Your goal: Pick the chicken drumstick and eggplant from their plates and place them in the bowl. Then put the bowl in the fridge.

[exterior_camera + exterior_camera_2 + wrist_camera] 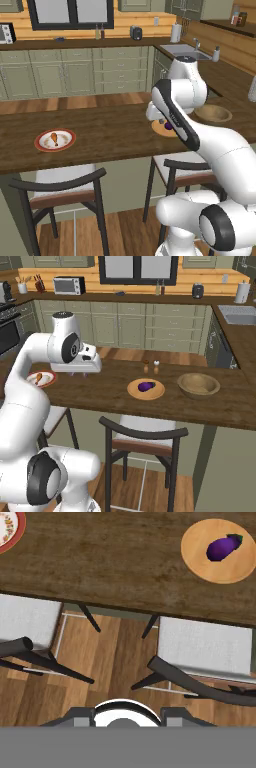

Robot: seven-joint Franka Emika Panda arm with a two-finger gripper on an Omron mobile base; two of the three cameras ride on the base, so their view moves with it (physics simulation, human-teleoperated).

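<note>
The chicken drumstick (56, 138) lies on the white plate with the orange-red rim (41, 147), toward the left end of the dark wooden counter (110, 135). The eggplant (145, 386) lies on the flat tan wooden plate (135, 391), near the middle of the counter, tilted slightly on the disc. The wooden bowl (198, 384) stands to the right of that plate, apart from it, and holds nothing visible. Two small shakers (151, 366) stand just beyond the tan plate on the far side. The arm's hand is raised above the near edge of the counter, between the two plates, touching neither. From the hand view, the camera looks straight down on the counter edge and two chairs (200, 657) pushed up beneath it; the eggplant appears at the upper right there, the red-rimmed plate at the upper left. The fingertips are visible at the bottom of the hand view, spread apart, so the pincer looks open; nothing is seen held.
</note>
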